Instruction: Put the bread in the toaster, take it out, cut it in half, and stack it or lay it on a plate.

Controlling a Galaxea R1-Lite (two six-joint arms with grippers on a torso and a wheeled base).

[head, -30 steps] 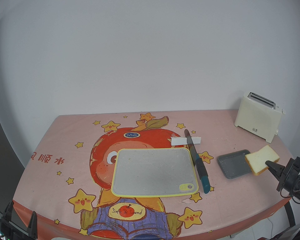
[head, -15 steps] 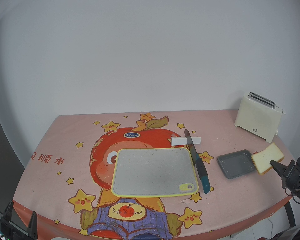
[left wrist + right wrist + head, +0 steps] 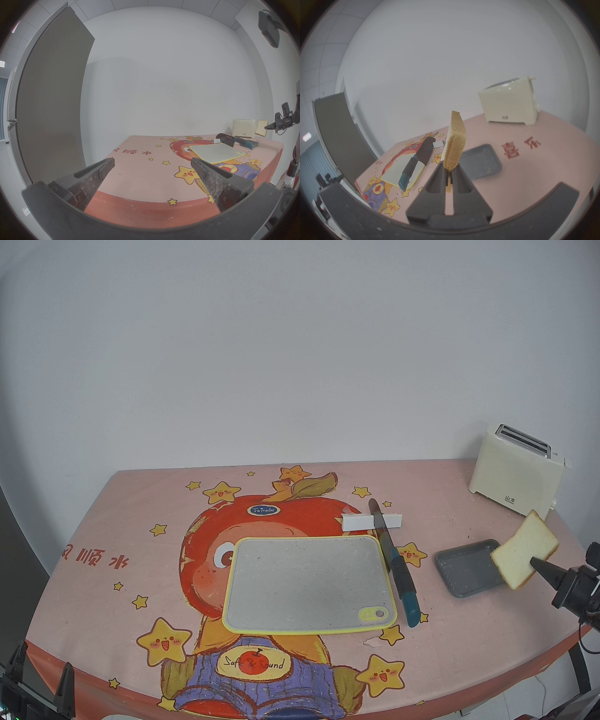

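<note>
One bread slice (image 3: 524, 549): square and whole, with a pale cream face and a thin tan crust all round; seen edge-on from the right wrist it is thick and stands upright.
Slice position: in the air off the bench (image 3: 125, 534), over the right end of the plate and nearer than the toaster, tilted with one corner raised towards the toaster.
Right gripper (image 3: 536, 564): fingers pressed together, pinching the slice at the middle of its lower right edge, at the bench's right edge.
Left gripper (image 3: 152, 162): fingers spread wide, off the bench's near left corner.
Toaster (image 3: 517, 472): cream, two slots on top, at the far right of the bench, apart from the slice.
Plate (image 3: 469, 567): dark grey, rectangular, shallow-rimmed, a few crumbs inside, right of the knife.
Cutting board (image 3: 309, 584): grey with a yellow-green rim, mid-bench.
Knife (image 3: 394, 559): dark blade, teal handle, just right of the board, blade laid across a small white block (image 3: 359, 522) at its far end.
Bench cloth: pink, printed with a cartoon apple figure and yellow stars.
</note>
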